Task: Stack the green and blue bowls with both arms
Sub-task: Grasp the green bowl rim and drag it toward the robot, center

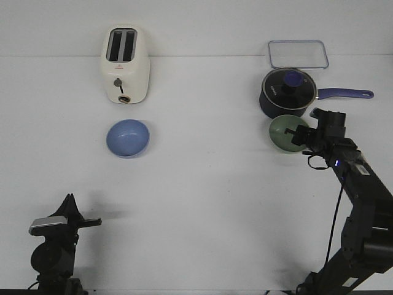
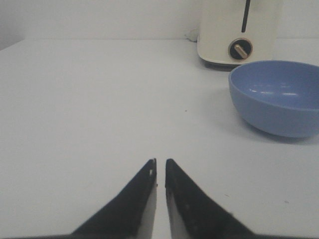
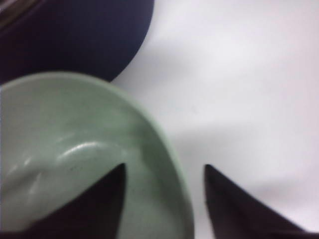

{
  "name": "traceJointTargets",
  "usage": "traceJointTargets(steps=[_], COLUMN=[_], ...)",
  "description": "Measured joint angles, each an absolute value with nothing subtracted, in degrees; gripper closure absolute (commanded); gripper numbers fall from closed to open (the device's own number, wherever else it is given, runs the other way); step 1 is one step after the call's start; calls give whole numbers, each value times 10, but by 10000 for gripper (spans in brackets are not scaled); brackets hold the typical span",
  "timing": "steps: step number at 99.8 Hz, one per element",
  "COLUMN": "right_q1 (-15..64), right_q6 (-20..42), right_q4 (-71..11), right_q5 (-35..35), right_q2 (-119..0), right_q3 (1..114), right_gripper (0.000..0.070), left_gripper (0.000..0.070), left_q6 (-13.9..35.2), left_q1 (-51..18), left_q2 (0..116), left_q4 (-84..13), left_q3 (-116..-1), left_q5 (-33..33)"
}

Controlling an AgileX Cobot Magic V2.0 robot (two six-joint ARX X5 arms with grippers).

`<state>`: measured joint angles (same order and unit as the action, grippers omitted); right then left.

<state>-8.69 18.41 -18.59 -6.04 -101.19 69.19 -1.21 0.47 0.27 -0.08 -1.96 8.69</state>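
The green bowl [image 1: 284,133] is seen right of centre in the front view, on the white bench [image 1: 202,203], just in front of the navy saucepan [image 1: 287,92] and appx touching it. The right gripper [image 1: 300,134] is placed at the bowl's right rim; in the right wrist view the fingers [image 3: 97,201] are held apart, one inside the bowl [image 3: 75,154] and one outside over the bench, w/ the rim between them; contact w/ the rim cannot be told. The saucepan [image 3: 70,35] is seen as a dark mass right behind the bowl. The blue bowl [image 1: 128,137] is found left of centre in the front view, upright, just in front of the cream toaster [image 1: 124,64] but apart from it. The left gripper [image 1: 78,216] is parked at the lower left of the frame, well apart from the blue bowl. In the left wrist view its fingers [image 2: 142,199] are nearly together, only a thin gap left, nothing held; the blue bowl [image 2: 276,97] and toaster [image 2: 239,32] are seen at the upper right of that frame. A clear lidded container [image 1: 298,53] is seen at the upper right of the front view, behind the saucepan.
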Motion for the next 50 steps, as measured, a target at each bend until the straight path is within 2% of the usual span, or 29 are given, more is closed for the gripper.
traceJointTargets(steps=[14,30,50], right_q1=[-87,-95,-78], right_q6=[184,185,184], right_q4=[-189,-244,-276], right_q5=[-62,-81,-115], right_q2=[-1012,-979,-811], right_q3=[693,691,647], right_gripper=[700,695,696], left_gripper=[685,685,685], left_q6=[-12,-12,-12], left_q1=[5,5,5], left_q2=[3,3,3], left_q4=[-1,-1,-1], left_q3=[-20,-20,-20], left_q5=[87,87,87])
